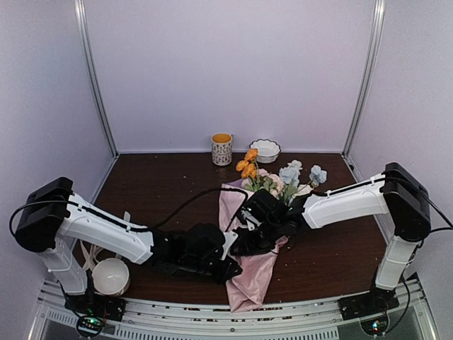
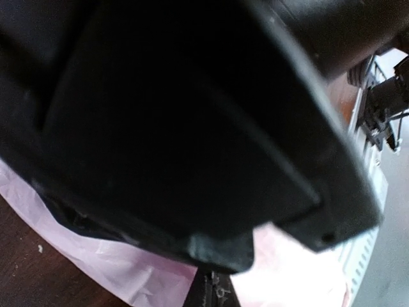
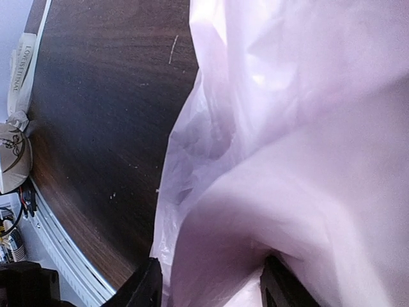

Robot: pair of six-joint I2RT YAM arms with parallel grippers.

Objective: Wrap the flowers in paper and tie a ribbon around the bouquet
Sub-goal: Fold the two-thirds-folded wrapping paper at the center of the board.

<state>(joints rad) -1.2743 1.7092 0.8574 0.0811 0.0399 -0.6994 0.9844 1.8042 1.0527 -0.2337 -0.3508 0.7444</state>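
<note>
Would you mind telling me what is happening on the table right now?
Both arms meet over the bouquet, flowers poking from its pink paper. The right gripper straddles the paper, jaws apart; the left gripper is shut beside it. The ribbon lies off to the left, not yet tied.

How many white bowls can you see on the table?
1. A scalloped bowl stands at the back beside the mug. A roll of white ribbon sits at the near left edge. The arms could hide more.
</note>
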